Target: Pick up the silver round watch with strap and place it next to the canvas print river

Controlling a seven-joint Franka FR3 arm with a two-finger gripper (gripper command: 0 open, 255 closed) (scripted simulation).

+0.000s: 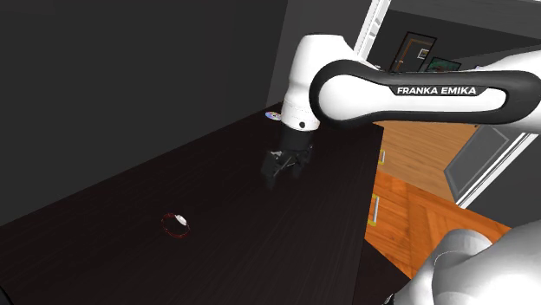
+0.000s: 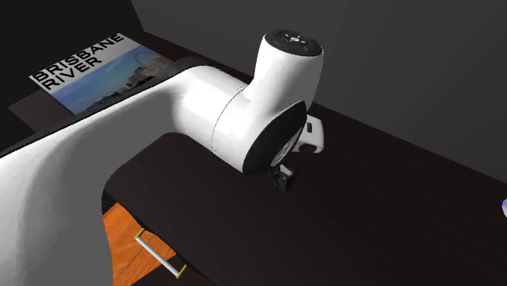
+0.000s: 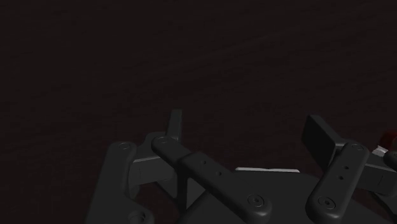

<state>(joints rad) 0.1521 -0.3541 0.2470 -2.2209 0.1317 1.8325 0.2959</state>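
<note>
The watch, a small pale round face on a dark reddish strap, lies on the dark table toward the shoulder view's lower left. My black gripper hangs just over the table, up and to the right of the watch and well apart from it. In the wrist view the gripper is open with only dark tabletop between its fingers; a red-and-white bit of the watch peeks past one finger. The canvas print, lettered "BRISBANE RIVER", lies at the second exterior view's upper left. The gripper peeks out under the arm there.
A small shiny disc lies near the table's far edge, beyond the gripper, and shows again as the disc. The table's right edge drops to an orange wooden floor; drawer handles line that side. A dark wall stands behind.
</note>
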